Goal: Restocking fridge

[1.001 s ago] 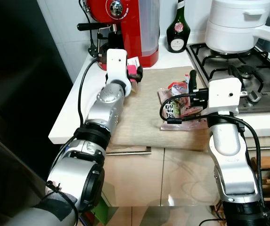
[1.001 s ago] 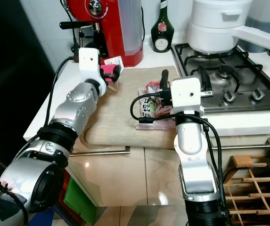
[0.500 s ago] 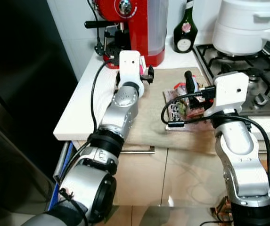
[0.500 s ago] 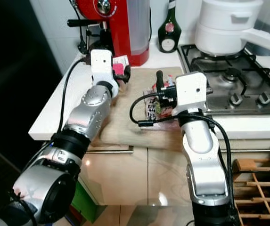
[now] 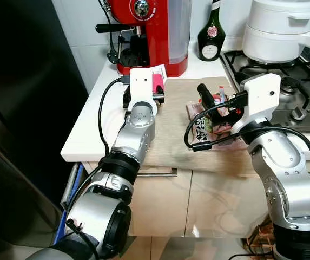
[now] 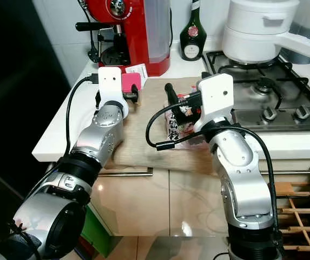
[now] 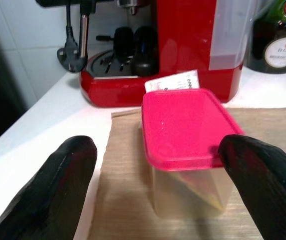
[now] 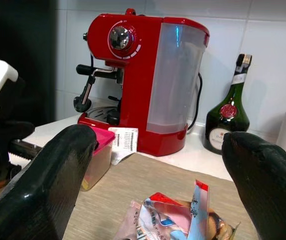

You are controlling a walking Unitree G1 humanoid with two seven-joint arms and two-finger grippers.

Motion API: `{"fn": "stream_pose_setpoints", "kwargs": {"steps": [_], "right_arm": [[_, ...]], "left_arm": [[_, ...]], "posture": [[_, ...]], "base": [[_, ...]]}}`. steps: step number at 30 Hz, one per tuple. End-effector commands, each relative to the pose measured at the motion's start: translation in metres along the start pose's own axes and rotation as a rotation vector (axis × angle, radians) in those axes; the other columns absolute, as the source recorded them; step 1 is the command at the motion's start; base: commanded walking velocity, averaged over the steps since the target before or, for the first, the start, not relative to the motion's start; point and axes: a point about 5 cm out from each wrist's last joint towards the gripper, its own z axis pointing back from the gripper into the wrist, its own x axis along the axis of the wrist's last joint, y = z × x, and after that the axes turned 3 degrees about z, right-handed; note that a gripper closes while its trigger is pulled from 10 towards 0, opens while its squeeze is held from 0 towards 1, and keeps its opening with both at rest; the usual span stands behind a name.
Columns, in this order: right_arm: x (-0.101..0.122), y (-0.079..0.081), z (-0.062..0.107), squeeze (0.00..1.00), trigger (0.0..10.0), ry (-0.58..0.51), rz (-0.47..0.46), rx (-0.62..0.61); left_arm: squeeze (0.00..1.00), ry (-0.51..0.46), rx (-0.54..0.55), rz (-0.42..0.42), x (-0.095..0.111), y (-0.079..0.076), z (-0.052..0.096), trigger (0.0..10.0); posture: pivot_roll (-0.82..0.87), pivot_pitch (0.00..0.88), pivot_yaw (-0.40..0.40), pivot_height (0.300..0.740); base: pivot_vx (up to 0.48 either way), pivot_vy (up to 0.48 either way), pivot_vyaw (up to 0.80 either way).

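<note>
White kitchen counter [image 5: 84, 135] with a beige mat [image 5: 171, 130], a red coffee machine [image 5: 155, 32] at the back, a hob on the right.

Left eye view — left gripper [image 5: 156, 93] reaches over the mat's back corner at a small tub with a pink lid [image 5: 158, 84]. Right gripper [image 5: 214, 105] hangs over a pile of food packets [image 5: 206, 127] mid-mat.

Right eye view — same layout; green bottle [image 6: 190, 33] stands behind the mat.

Left wrist view — fingers [image 7: 65, 180] spread wide, nothing held. The tub sits upright straight ahead, between the two tips and just beyond them; its long side runs away from the gripper. Left arm is clearly the nearer one. Bottle label reads "D.O.M".

Right wrist view — fingers [image 8: 43, 170] spread wide, empty; packets lie just below. Packet print is too small to read.
</note>
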Motion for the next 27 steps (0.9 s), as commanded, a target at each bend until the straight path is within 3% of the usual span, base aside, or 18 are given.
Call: {"fn": "stream_pose_setpoints", "kwargs": {"steps": [1,15,27], "right_arm": [[0.011,0.005,-0.002,0.00,10.0,-0.037,-0.007,0.035],[0.011,0.012,-0.001,0.00,10.0,-0.031,-0.033,0.052],[0.007,0.018,0.000,0.00,10.0,-0.011,-0.042,0.076]], "left_arm": [[0.00,-0.001,-0.005,0.001,0.002,0.002,-0.002,10.0],[0.00,-0.104,-0.050,-0.024,0.020,-0.009,0.002,10.0],[0.00,-0.052,-0.080,-0.002,0.008,-0.019,0.003,10.0]], "posture": [[-0.26,0.000,0.113,0.740],[-0.26,0.000,0.124,0.740],[-0.27,0.000,0.116,0.740]], "base": [[0.000,0.000,0.00],[0.000,0.000,0.00],[0.000,0.000,0.00]]}}
